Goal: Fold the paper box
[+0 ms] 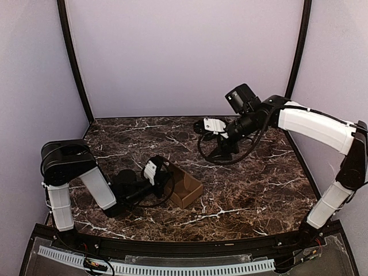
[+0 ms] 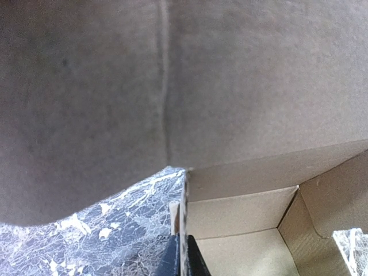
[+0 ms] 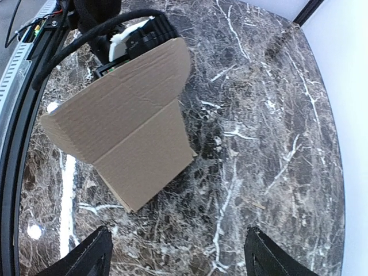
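Pinching paper box (image 1: 188,190) wall between left fingers (image 2: 198,265)

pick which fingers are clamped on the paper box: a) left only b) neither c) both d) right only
a: the left fingers pinch a wall edge of the paper box, while the right fingers stand wide apart above the table with nothing between them.
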Controlling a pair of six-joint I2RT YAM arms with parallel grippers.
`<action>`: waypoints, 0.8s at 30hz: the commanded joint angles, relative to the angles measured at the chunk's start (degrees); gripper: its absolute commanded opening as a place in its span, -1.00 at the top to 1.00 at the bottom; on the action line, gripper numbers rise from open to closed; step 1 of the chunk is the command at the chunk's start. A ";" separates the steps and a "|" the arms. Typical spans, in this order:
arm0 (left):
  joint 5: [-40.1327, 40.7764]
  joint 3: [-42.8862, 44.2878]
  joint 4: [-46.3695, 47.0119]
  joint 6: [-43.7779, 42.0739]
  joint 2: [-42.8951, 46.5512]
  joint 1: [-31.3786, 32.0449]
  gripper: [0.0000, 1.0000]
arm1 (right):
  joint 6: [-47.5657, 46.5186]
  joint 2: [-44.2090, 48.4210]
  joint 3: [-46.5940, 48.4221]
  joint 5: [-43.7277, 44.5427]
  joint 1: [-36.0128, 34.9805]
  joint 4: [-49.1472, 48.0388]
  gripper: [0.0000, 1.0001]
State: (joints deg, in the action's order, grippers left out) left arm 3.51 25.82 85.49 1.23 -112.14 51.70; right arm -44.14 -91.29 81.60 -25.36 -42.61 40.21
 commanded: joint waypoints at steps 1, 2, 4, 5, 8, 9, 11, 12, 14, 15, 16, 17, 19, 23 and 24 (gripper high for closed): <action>5.98 -0.36 -6.84 -3.12 2.29 1.70 0.98 | -4.59 -5.61 17.14 3.06 1.25 18.13 -0.62; 8.14 -0.35 -7.23 -4.06 2.59 2.32 0.98 | -2.73 -8.25 25.06 2.41 0.85 21.72 -0.63; 11.24 -0.16 -7.54 -4.87 3.15 3.17 0.98 | 2.58 -14.96 41.63 2.49 -0.38 30.34 -0.59; 11.95 0.13 -7.73 -4.99 3.33 3.38 0.98 | 4.83 -18.69 48.91 2.79 -1.36 34.63 -0.57; 14.86 0.96 -8.60 -5.30 3.26 4.57 0.99 | 12.31 -23.63 56.30 6.59 -4.64 38.09 -0.45; 15.56 1.39 -9.27 -5.51 3.25 4.87 0.98 | 13.31 -23.79 54.89 6.89 -5.80 38.17 -0.43; 17.77 1.59 -9.72 -6.39 3.19 5.79 0.99 | 14.31 -23.56 51.11 7.61 -8.67 38.20 -0.38; 19.32 1.60 -9.77 -6.66 3.23 6.26 0.98 | 14.53 -23.32 49.52 7.71 -9.77 38.19 -0.37; 21.10 1.33 -9.55 -6.74 3.21 6.77 0.98 | 14.77 -22.80 47.33 7.81 -11.78 38.15 -0.37; 21.83 1.09 -9.20 -6.71 3.14 6.89 0.98 | 15.18 -22.49 46.93 8.20 -12.66 37.92 -0.37; 21.99 0.95 -8.98 -6.56 3.04 7.04 0.98 | 15.75 -22.37 46.86 8.75 -13.45 37.66 -0.37; 22.22 0.78 -8.60 -6.49 3.01 7.11 0.98 | 16.55 -22.28 46.82 9.70 -14.17 37.26 -0.36; 22.44 0.78 -7.88 -6.39 2.82 7.46 0.98 | 18.12 -22.35 46.04 12.93 -15.94 35.82 -0.32; 22.72 0.78 -6.16 -6.35 2.03 8.21 0.98 | 19.72 -23.11 43.92 18.85 -18.69 33.64 -0.15; 22.79 0.69 -5.79 -6.30 1.77 8.41 0.98 | 19.78 -23.50 43.65 20.07 -19.26 33.36 -0.09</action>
State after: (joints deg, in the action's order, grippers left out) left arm 24.21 27.27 79.85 -4.32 -109.91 59.42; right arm -27.33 -114.59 126.91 -12.36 -59.81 75.46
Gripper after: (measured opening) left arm 0.008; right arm 0.590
